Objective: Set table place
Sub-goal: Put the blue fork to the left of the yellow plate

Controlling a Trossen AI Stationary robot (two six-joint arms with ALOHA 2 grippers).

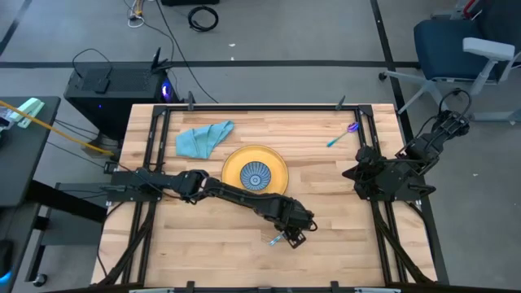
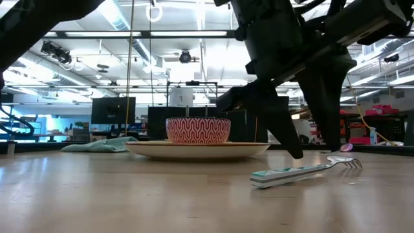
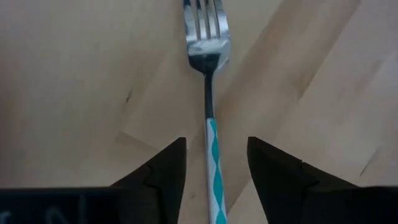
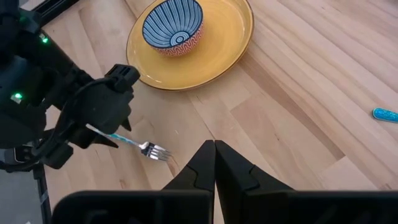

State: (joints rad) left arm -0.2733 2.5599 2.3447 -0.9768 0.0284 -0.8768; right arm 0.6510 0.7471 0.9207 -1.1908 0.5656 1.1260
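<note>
**Fork laid down, spoon and cloth still out of place**

Nearest the front edge of the light plank tabletop (image 1: pixel 212 236): a steel fork with a teal-and-white patterned handle (image 3: pixel 211 124) lies flat on the wood. The left gripper (image 3: pixel 214 165) sits low over its handle, fingers parted on either side and not touching it. Judged: fork placed, in front of the plate.

Mid-table: a yellow round plate (image 1: pixel 277 163) carries a small bowl, blue-striped inside and red-patterned outside (image 1: pixel 256 176). This part looks settled.

Farther back: a crumpled teal cloth (image 1: pixel 203 138) lies behind the plate towards the left. A teal-handled utensil with a purple end (image 1: pixel 342 135), probably a spoon, lies well apart near the far right corner. Both likely remain to be set.

The right gripper (image 4: pixel 214 163) waits at the right edge, fingers pressed together, holding nothing.
</note>
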